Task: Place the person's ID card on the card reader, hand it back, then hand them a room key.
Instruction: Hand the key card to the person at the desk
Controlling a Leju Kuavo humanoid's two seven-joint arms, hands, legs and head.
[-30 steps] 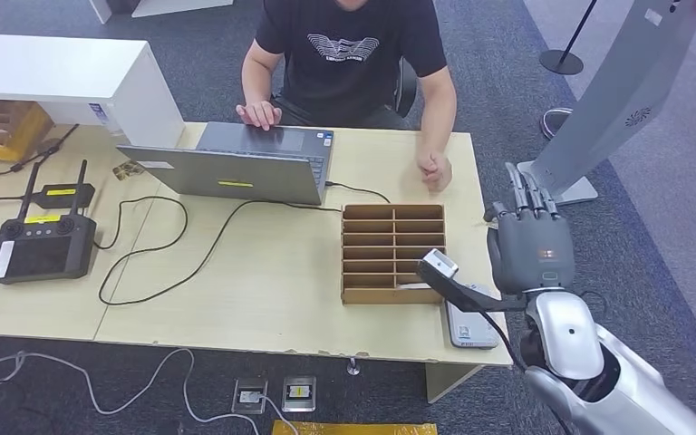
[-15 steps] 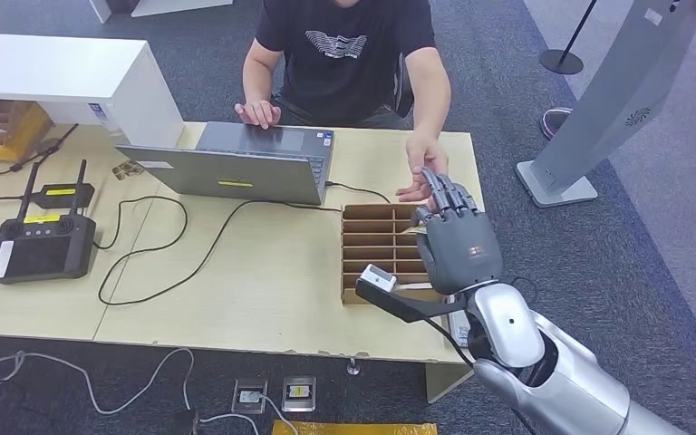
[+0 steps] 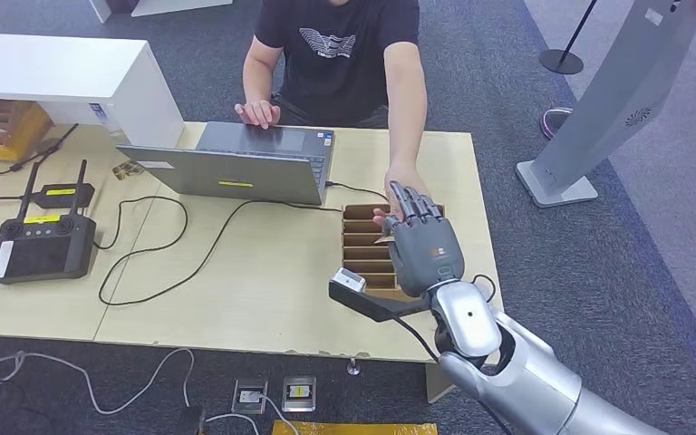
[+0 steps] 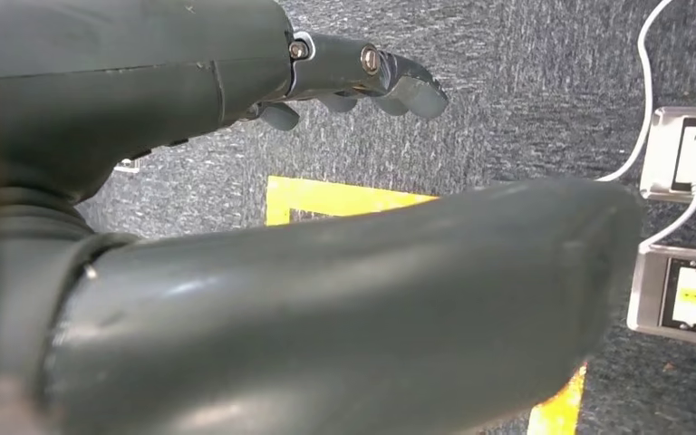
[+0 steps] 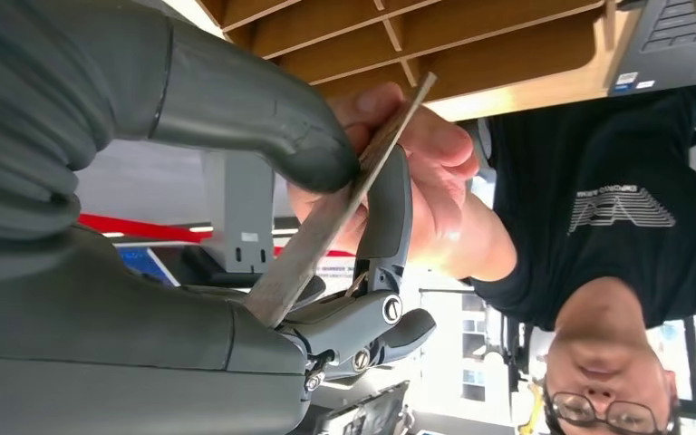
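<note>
My right hand (image 3: 423,246) is raised over the wooden slotted box (image 3: 367,256) on the table. It pinches a thin card (image 5: 344,208) between its thumb (image 5: 236,100) and a finger. The person's hand (image 5: 435,208) reaches across the table (image 3: 263,290) and grips the card's far end, so both hold it. A sliver of the card (image 3: 382,240) shows beside my hand, with the person's wrist (image 3: 401,177) just behind. My left hand (image 4: 236,272) hangs over the carpet, its fingers (image 4: 362,77) stretched out with nothing in them.
A laptop (image 3: 236,172) stands at the table's far side in front of the seated person. A black remote controller (image 3: 41,249) and loose cables lie at the left. A white cabinet (image 3: 54,77) is far left, a grey stand (image 3: 598,109) on the right, floor sockets (image 4: 689,154) below.
My right hand has swung left from beside the table's right edge to above the slotted box. The person's hand has reached forward and taken hold of the card.
</note>
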